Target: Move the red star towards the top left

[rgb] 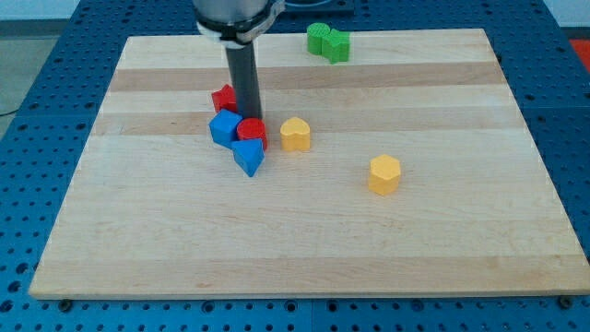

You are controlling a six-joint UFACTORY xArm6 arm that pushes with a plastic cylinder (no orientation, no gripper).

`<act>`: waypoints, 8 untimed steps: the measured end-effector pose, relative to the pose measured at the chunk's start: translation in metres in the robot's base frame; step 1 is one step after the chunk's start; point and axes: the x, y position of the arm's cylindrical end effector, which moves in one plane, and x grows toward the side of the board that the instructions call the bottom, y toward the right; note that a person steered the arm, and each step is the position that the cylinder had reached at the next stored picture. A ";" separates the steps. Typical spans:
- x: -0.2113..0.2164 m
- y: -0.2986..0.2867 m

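Observation:
The red star [223,97] lies left of the board's centre, partly hidden behind my dark rod. My tip [251,118] stands just right of the star and touches or nearly touches it. Right below the tip sits a red cylinder [252,131]. A blue cube [224,127] lies below the star, and a blue triangular block [248,157] lies under the red cylinder. These blocks form one tight cluster around the tip.
A yellow heart-like block [295,134] lies right of the cluster. A yellow hexagonal block [384,173] lies further to the lower right. Two green blocks [328,41] sit at the board's top edge. The wooden board [138,240] rests on a blue perforated table.

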 end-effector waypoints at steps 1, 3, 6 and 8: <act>-0.003 -0.031; -0.049 -0.032; -0.085 0.001; -0.062 -0.046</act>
